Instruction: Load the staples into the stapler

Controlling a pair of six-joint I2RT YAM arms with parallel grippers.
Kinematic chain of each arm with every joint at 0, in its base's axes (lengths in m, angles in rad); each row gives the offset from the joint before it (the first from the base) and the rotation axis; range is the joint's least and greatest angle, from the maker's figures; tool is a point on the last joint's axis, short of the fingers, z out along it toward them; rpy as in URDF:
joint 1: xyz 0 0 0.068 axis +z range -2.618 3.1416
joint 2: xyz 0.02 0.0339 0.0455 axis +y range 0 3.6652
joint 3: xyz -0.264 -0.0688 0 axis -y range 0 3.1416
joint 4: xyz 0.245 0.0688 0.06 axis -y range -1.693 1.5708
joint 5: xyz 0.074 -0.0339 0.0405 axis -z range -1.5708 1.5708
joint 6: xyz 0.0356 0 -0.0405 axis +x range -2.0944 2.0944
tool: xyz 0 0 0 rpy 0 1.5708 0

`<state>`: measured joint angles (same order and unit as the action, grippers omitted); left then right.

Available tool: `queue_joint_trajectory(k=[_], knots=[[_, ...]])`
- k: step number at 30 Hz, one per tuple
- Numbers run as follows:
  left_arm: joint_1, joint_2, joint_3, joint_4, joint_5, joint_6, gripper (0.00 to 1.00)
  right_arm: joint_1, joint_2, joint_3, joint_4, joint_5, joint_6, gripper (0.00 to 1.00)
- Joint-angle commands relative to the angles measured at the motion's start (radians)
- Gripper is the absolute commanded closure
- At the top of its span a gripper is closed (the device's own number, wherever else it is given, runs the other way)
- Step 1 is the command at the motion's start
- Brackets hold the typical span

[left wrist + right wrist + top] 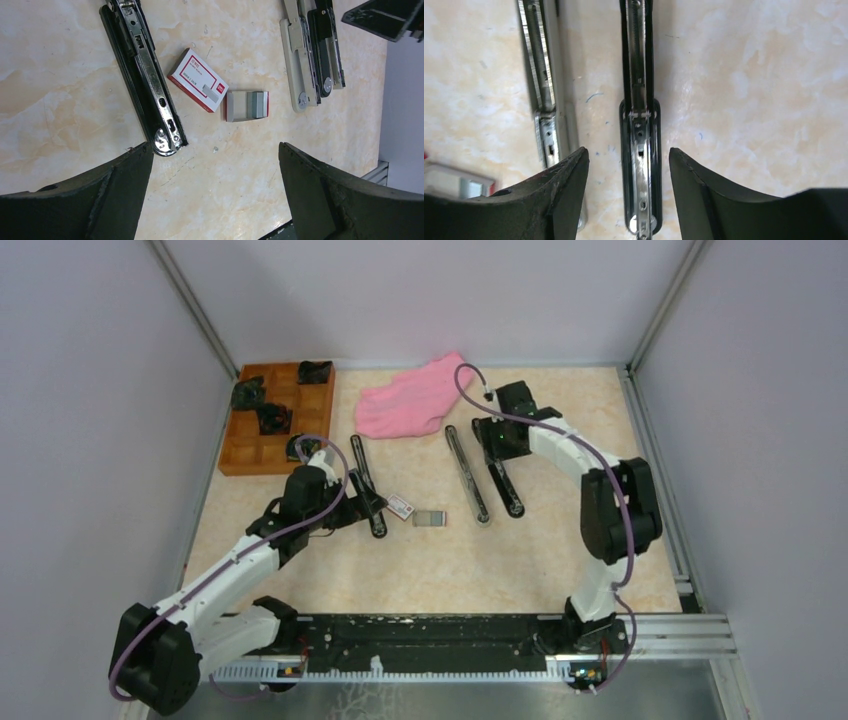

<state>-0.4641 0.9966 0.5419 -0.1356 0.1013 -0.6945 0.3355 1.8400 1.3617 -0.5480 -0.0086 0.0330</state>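
Wide-spread left gripper, staples just beyond, apart from it

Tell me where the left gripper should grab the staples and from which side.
Come straight down with the left gripper, probably pinching the staples across their longer sides. The block lies in an open box tray, so only its edges offer grip; the white box crowds one corner.
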Motion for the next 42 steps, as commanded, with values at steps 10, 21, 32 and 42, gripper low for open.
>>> queue_joint_trajectory(k=[10,21,32,42], knots=[[0.006,-0.027,-0.014,-0.033,0.028,0.007,0.01,0.220,-0.305,-0.148,0.071,0.087,0.265,0.48],[0.007,-0.033,-0.047,-0.039,0.043,-0.006,0.01,0.435,-0.287,-0.224,0.167,0.092,0.441,0.59],[0.006,-0.033,-0.083,-0.024,0.056,-0.022,0.01,0.514,-0.156,-0.241,0.230,0.118,0.529,0.64],[0.006,-0.015,-0.086,-0.006,0.078,-0.027,0.01,0.527,-0.075,-0.217,0.227,0.142,0.556,0.66]])
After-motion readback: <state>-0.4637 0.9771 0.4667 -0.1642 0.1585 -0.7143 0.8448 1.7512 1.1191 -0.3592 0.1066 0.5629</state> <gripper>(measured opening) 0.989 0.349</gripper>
